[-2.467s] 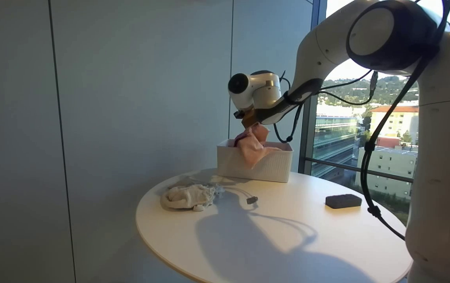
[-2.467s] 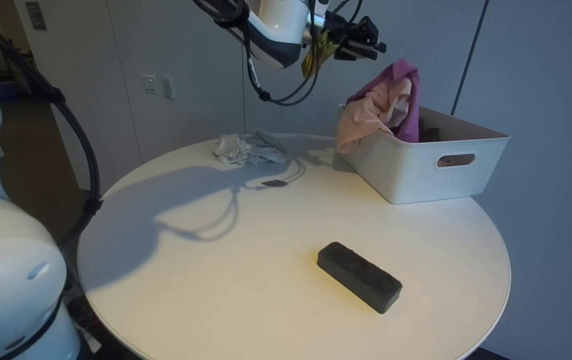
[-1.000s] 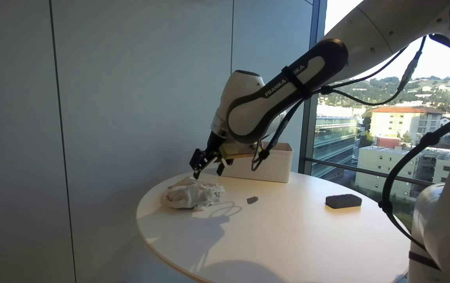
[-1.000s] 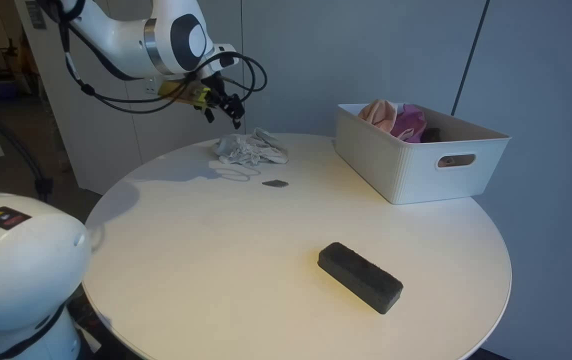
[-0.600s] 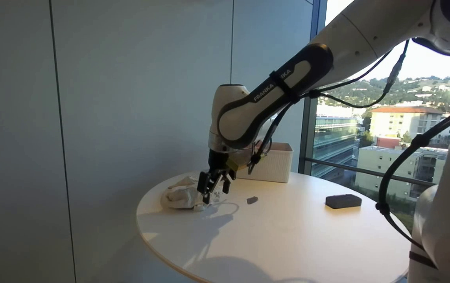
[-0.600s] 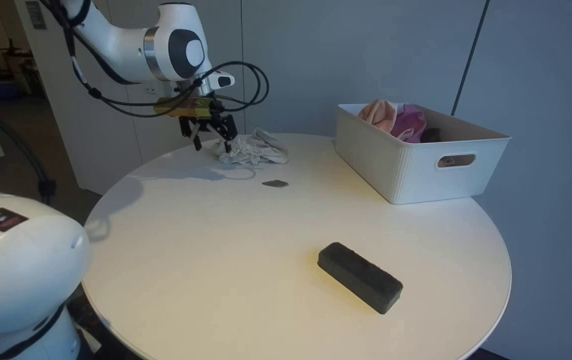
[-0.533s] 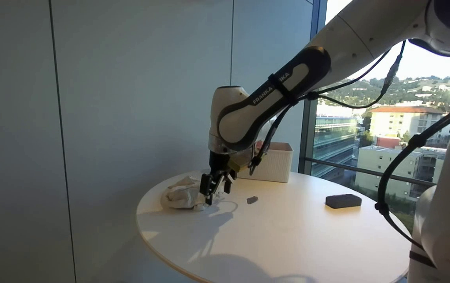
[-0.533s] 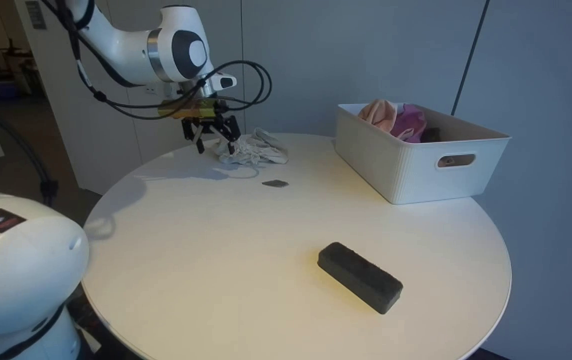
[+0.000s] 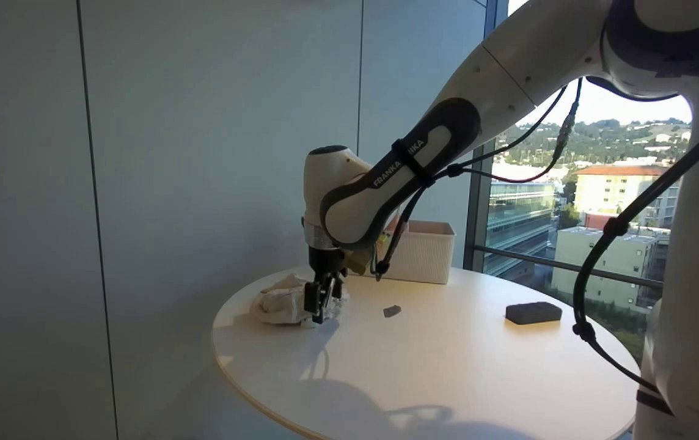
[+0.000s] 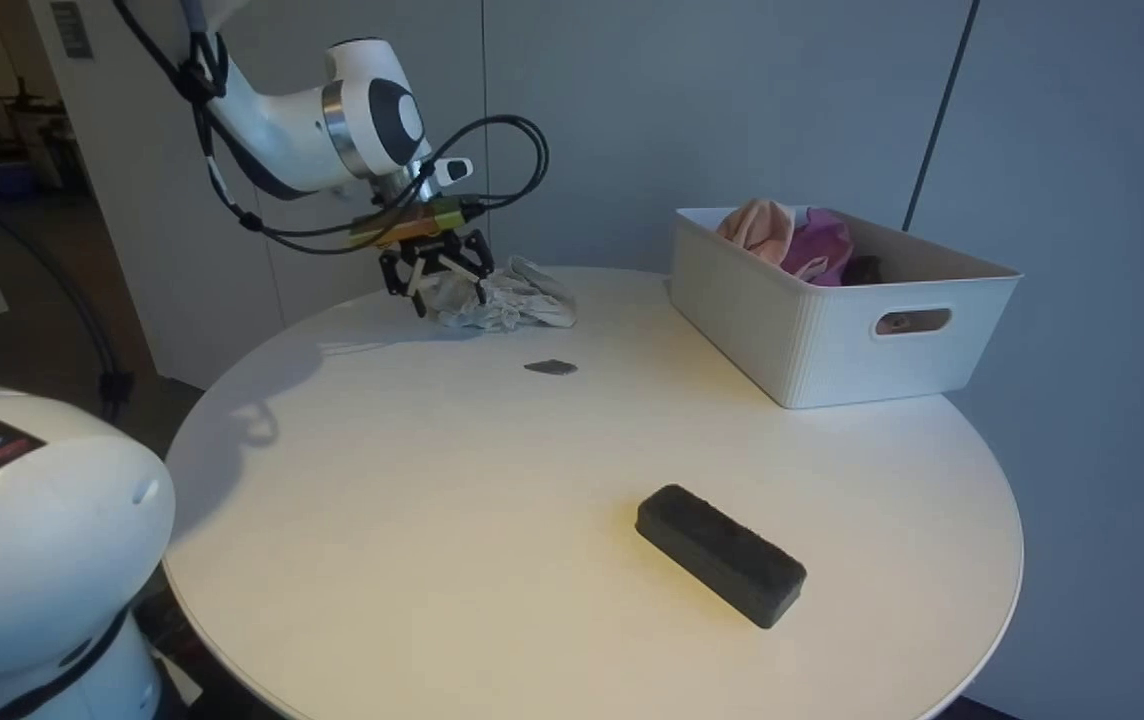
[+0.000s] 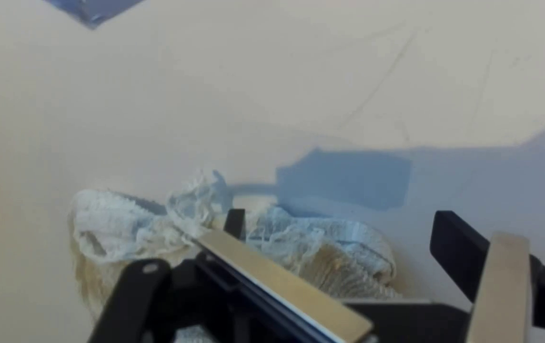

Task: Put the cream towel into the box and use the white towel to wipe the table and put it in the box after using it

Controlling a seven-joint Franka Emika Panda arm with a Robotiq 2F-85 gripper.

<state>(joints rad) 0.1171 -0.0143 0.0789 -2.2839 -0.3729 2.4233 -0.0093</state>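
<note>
- One round tabletop in an exterior view: one white towel, claw at its edge.
- In an exterior view: one box, peach and purple cloth inside; one dark block; one scrap.
- Wrist view: two claw fingers apart, towel showing between.

In the wrist view I am recording a towel as showing off-white with beige, ribbed patches, and a gripper as showing black with tan striping. In both exterior views I am logging a white box with fine vertical ribbing, a white table, a charcoal block, a grey fragment and a white arm with black panelling. In an exterior view I am also finding peach and purple cloth.
</note>
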